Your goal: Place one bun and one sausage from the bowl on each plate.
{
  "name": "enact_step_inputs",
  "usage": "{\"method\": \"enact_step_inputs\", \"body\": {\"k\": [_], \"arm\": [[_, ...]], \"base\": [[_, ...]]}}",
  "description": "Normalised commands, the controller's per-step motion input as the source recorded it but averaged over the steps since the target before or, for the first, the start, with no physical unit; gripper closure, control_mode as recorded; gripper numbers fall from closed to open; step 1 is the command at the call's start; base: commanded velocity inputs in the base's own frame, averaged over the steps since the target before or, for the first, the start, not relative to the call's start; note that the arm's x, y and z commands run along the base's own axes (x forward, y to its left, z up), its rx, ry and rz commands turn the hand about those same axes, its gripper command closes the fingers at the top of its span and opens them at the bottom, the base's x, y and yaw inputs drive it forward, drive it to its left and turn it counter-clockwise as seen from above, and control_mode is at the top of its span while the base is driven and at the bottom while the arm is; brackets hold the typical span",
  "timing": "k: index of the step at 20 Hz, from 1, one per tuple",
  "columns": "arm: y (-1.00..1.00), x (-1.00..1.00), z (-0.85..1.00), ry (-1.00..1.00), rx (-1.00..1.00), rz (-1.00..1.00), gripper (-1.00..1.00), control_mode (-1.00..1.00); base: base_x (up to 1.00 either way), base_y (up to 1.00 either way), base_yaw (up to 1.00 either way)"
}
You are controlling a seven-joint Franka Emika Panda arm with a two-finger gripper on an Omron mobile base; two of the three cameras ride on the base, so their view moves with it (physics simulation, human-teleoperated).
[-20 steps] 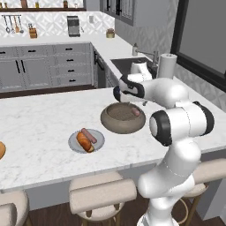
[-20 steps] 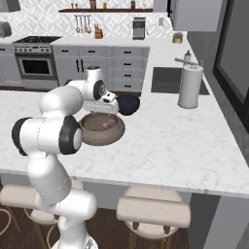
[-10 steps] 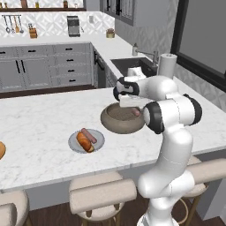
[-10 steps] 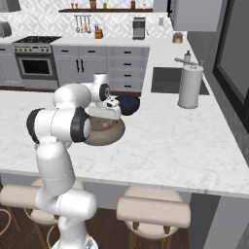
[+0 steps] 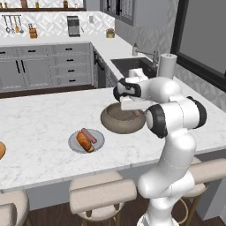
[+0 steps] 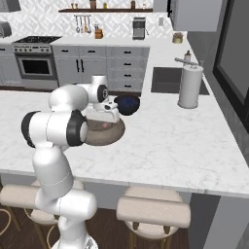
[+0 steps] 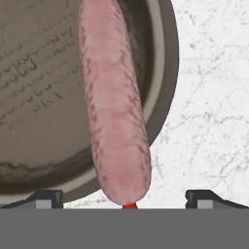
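Sausage (image 7: 115,107) against bowl (image 7: 163,63) rim, between wide-spread gripper (image 7: 124,199) fingers.

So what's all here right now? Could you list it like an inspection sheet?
Surface: white marble counter.
Job's things: speckled bowl with a sausage in it; grey plate already carrying a bun and a sausage.
Clutter: dark blue bowl; paper towel roll.
Grippers: gripper open, fingertips either side of the sausage's end.
Cables: nothing seen.
Surroundings: sink, stove, grey cabinets, stools.
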Motion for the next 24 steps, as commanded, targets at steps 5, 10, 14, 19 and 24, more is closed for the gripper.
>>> {"method": "enact_step_inputs", "body": {"k": [5,10,14,19,24], "arm": [[0.0,-0.01,-0.1,0.1,0.0,0.0,-1.0,-1.0],[0.0,0.21,0.0,0.0,0.0,0.0,-1.0,-1.0],[0.0,0.43,0.0,0.01,0.0,0.0,-1.0,-1.0],[0.0,0.19,-0.02,0.01,0.0,0.0,-1.0,-1.0],[0.0,-0.18,-0.13,0.03,0.0,0.0,-1.0,-1.0]], "base": [[0.0,0.0,0.0],[0.0,0.0,0.0],[0.0,0.0,0.0],[0.0,0.0,0.0],[0.0,0.0,0.0]]}}
